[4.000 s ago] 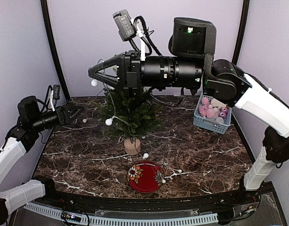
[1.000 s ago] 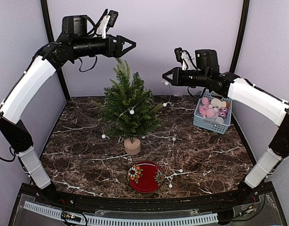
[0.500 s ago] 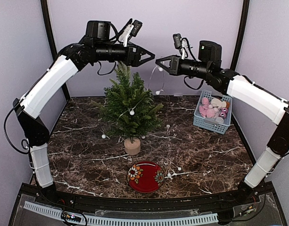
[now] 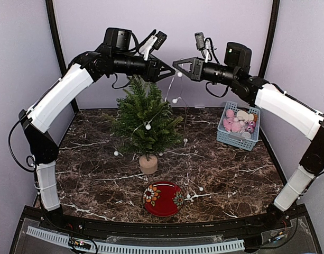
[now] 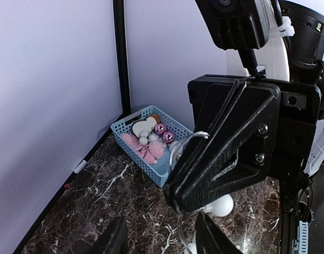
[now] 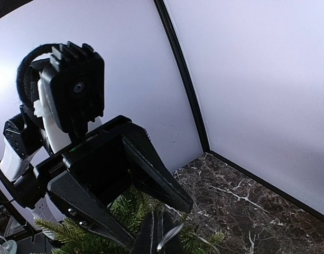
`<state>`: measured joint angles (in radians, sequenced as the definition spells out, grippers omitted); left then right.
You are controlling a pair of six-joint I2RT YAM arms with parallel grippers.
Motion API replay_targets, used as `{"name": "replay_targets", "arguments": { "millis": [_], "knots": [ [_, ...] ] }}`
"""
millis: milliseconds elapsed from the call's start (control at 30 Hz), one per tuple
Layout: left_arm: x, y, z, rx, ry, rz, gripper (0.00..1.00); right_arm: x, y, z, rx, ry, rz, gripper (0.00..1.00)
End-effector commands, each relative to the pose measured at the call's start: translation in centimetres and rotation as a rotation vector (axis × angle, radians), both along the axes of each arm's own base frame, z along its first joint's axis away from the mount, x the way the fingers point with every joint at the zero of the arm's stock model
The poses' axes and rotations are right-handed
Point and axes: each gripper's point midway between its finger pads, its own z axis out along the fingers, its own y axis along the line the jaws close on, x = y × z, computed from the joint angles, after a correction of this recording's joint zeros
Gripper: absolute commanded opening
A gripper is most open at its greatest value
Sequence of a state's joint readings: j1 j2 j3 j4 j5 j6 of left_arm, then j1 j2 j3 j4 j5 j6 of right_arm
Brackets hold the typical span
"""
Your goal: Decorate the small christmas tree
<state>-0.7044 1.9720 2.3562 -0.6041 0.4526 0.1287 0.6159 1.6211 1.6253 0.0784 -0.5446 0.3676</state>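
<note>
The small christmas tree stands on its wood stump at the middle of the table. High above its right side my right gripper is shut on a string of white ball lights, which hangs down and drapes across the tree to the table. My left gripper meets it tip to tip from the left. In the left wrist view the left gripper is open, with the hanging wire between its fingers just below the right gripper. The right wrist view shows tree needles below.
A blue basket of pink and white ornaments sits at the back right, also in the left wrist view. A red flowered plate lies in front of the tree. Loose string and balls trail over the marble table. Walls close in.
My left arm has swung right from above the tree until its gripper meets the right one, its jaws narrowing. The right gripper has edged left and up with the string.
</note>
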Motion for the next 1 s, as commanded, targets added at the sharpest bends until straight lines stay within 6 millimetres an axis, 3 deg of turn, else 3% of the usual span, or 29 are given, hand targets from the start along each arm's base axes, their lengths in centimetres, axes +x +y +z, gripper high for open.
{"name": "replay_targets", "arguments": {
  "millis": [0,733,833,933,967],
  "knots": [
    [-0.7,-0.2,0.2,0.002,0.002,-0.034,0.43,-1.3,-0.6,3.8,0.070,-0.081,0.029,0.00],
    [-2.9,-1.5,-0.3,-0.012,0.026,-0.185,0.34,-2.3,0.4,4.9,0.096,-0.082,0.085,0.00],
    [-3.0,-1.5,-0.1,-0.019,0.022,-0.191,0.24,-2.4,0.7,4.9,0.096,-0.081,0.095,0.00],
    [-3.1,-1.6,0.4,-0.034,0.013,-0.191,0.02,-2.3,0.6,4.5,0.089,-0.071,0.075,0.00],
    [-3.1,-1.5,0.8,-0.041,0.003,-0.186,0.01,-2.1,0.4,4.1,0.082,-0.062,0.057,0.00]
  ]
}}
